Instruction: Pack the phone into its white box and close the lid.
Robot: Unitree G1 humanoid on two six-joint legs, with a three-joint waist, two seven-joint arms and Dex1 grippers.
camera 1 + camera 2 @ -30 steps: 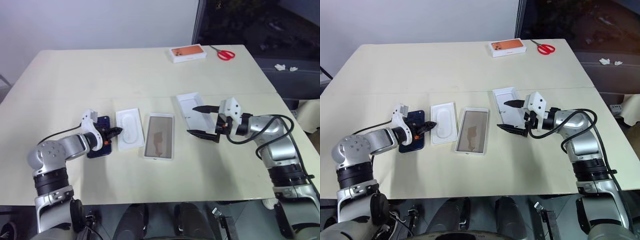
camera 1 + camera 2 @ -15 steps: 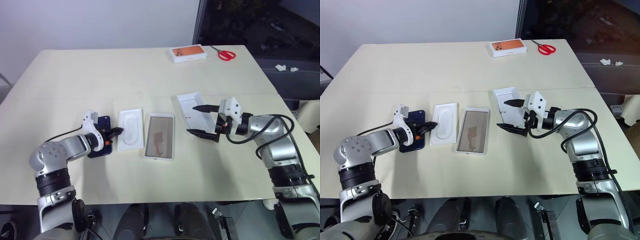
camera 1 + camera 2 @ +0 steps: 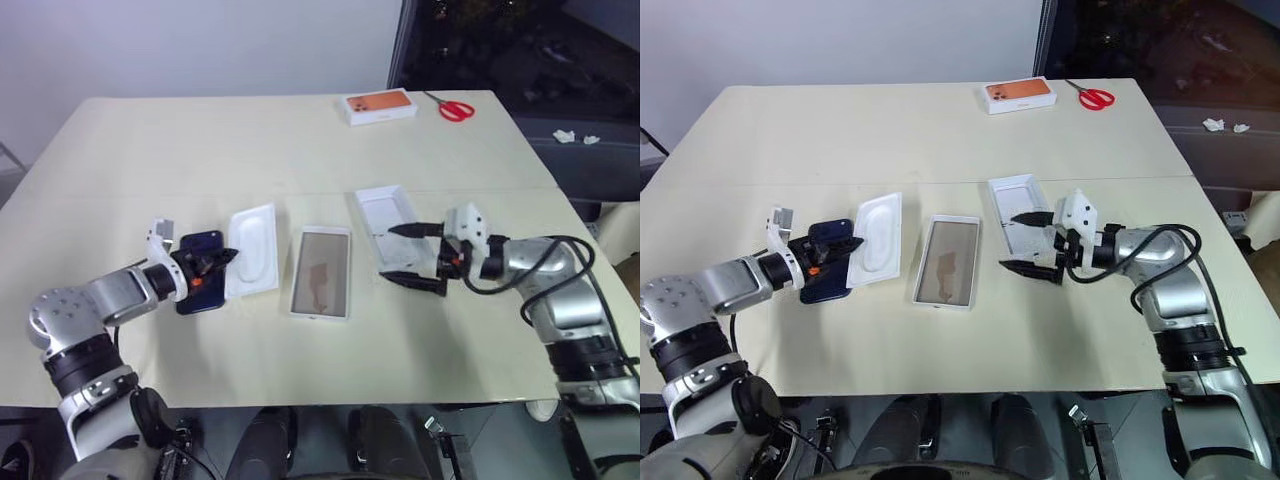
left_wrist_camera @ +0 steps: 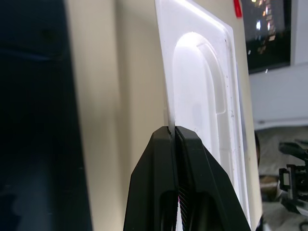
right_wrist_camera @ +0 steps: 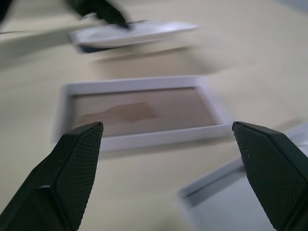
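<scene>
The task looks barely begun. The phone (image 3: 200,271) lies flat on the counter (image 3: 250,150) toward its left edge, not yet in any box. The left gripper (image 3: 852,241) has its jaws together, clamped on the near edge of the thin white insert (image 3: 878,237) with the rounded oblong recess, and holds that insert tilted up off the counter just beside the phone; the left wrist view shows the black fingertips (image 4: 169,137) pinching the insert's thin rim.

Near the middle of the counter lies a shallow white tray with a brownish inner face (image 3: 321,270), empty. Beside it, toward the right edge, lies another shallow white tray (image 3: 388,215), also empty. Which of the two is the white box and which the lid cannot be told for sure. The right gripper (image 3: 413,255) hovers over the near end of that right-hand tray with jaws wide apart, holding nothing.

Left to do, as it seems: set the insert aside or into the box, place the phone, fit the lid. An orange-topped box (image 3: 380,105) and red scissors (image 3: 453,108) sit untouched at the far edge.
</scene>
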